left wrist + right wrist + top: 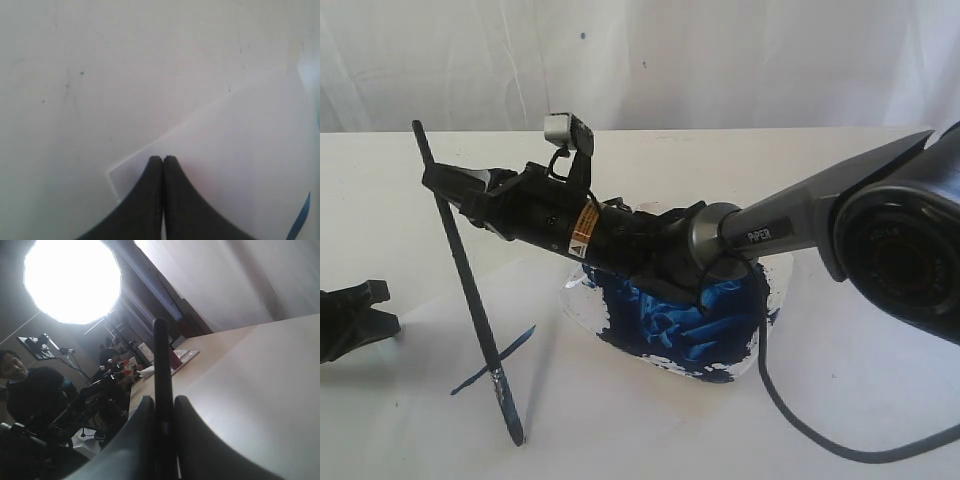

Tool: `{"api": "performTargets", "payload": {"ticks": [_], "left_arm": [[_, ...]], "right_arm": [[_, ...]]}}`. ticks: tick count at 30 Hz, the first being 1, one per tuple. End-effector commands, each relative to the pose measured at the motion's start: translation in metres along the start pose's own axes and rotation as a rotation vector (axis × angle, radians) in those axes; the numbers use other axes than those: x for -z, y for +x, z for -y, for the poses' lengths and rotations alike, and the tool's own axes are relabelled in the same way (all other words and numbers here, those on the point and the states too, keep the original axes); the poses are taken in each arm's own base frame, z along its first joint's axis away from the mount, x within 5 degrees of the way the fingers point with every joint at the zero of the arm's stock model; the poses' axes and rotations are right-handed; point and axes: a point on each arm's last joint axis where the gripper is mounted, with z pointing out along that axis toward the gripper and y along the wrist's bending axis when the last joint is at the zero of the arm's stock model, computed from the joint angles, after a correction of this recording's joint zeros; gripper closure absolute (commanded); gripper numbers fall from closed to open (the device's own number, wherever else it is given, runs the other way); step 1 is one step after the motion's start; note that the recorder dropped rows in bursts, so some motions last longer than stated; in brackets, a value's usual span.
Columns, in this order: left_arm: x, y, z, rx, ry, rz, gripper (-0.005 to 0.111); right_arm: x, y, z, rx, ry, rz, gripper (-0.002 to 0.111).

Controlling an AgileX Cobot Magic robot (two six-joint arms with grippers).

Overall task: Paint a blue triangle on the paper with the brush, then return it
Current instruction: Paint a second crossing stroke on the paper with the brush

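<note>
We hold our right arm [790,225] stretched in from the right side to well past the middle. Its forearm slopes down to the wrist, and the section beyond it rises again toward the left. Our right gripper [448,185] is clamped on the brush [470,290] near the handle's upper end, jaws narrow around it. Our left gripper [162,160] sits low at the left edge, its two fingers pressed together tip to tip.
</note>
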Motion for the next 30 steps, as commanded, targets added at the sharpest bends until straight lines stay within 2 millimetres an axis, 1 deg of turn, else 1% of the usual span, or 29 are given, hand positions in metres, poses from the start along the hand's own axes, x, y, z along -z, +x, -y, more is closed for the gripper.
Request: {"api": "performTargets", "payload": {"ticks": [1, 7, 14, 18, 26, 30], "left_arm": [[-0.001, 0.004, -0.013, -0.005, -0.129, -0.032, 0.107], [-0.001, 0.004, -0.013, -0.005, -0.129, -0.032, 0.107], [-0.001, 0.004, -0.013, -0.005, -0.129, -0.032, 0.107], [-0.001, 0.004, -0.013, -0.005, -0.129, -0.032, 0.107], [-0.001, 0.004, -0.013, -0.005, -0.129, -0.032, 0.107], [-0.001, 0.004, -0.013, -0.005, -0.129, -0.032, 0.107]], "right_arm": [[0.002, -0.001, 0.0, 0.018, -0.006, 0.014, 0.108], [0.003, -0.003, 0.002, 0.021, 0.0, 0.018, 0.108], [0.005, 0.001, 0.008, 0.013, 0.013, 0.012, 0.108], [0.006, 0.001, 0.008, 0.03, 0.015, 0.014, 0.108], [0.012, -0.01, 0.017, 0.063, 0.047, 0.048, 0.108], [0.01, -0.016, 0.017, 0.087, 0.045, 0.071, 0.108]]}}
